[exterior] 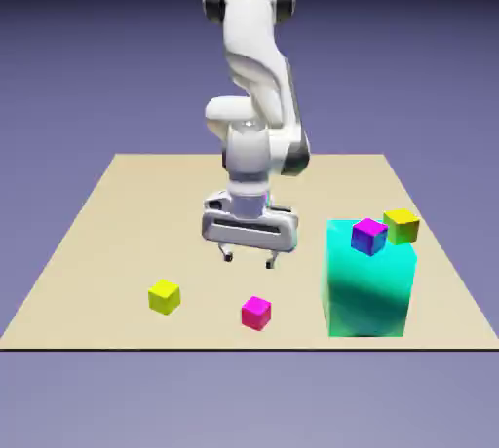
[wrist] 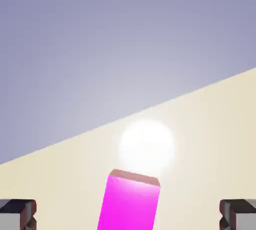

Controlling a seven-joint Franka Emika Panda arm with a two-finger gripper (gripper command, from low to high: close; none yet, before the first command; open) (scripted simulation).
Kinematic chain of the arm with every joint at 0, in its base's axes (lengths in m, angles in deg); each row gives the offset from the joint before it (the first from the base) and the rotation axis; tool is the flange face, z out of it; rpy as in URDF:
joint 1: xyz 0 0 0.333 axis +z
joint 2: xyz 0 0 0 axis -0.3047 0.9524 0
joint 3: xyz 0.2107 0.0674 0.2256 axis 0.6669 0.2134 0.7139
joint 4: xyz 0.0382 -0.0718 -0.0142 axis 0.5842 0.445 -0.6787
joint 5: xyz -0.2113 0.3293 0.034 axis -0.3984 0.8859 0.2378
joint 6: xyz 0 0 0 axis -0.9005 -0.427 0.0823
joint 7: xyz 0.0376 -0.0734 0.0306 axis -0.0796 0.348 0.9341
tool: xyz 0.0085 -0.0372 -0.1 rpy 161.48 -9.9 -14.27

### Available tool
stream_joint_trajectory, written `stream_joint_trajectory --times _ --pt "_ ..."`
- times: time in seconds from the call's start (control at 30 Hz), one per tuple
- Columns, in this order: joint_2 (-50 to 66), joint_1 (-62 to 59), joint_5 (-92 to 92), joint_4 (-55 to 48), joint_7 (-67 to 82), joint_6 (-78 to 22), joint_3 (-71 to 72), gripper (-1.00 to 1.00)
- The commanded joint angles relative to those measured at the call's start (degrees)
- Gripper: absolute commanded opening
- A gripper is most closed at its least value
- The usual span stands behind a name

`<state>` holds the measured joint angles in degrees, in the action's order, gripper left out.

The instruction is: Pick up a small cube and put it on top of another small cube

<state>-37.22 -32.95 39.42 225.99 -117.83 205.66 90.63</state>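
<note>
1. Hanging above the middle of the tabletop (exterior: 107, 212), the gripper (exterior: 249, 259) points down with its fingers (exterior: 228, 255) spread wide and nothing between them.
2. The magenta-pink cube (exterior: 256, 313) sits on the tabletop near the front edge, about midway along it, below the gripper and slightly toward the camera, clear of both fingers.
3. In the hand view, the magenta-pink cube (wrist: 130, 201) shows at the bottom centre, between the two grey fingertips (wrist: 17, 213) at the lower corners, with wide gaps on either side.
4. A bright glare spot lies on the tabletop (wrist: 215, 139) just beyond the cube in that view.
5. One yellow cube (exterior: 164, 296) rests toward the front edge, on the exterior view's left, well apart from the magenta-pink cube.
6. A large teal block (exterior: 368, 285) stands near the front corner on the exterior view's right.
7. A purple-and-blue cube (exterior: 369, 236) appears to sit tilted at the teal block's top.
8. A second yellow cube (exterior: 402, 225) is just beside it at the block's far top corner; whether it rests on the block or behind it cannot be told.
</note>
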Motion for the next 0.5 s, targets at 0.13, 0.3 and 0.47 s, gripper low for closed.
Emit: stream_joint_trajectory --times 0.13,0.3,0.47 --pt "9.59 -3.81 -0.01 -4.73 -6.61 -5.81 3.57 0.00" --pt "17.89 -1.19 -3.00 -5.09 -8.57 2.03 0.71 0.00" --pt "15.36 -1.99 -2.09 -4.98 -7.97 -0.36 1.58 -1.00"
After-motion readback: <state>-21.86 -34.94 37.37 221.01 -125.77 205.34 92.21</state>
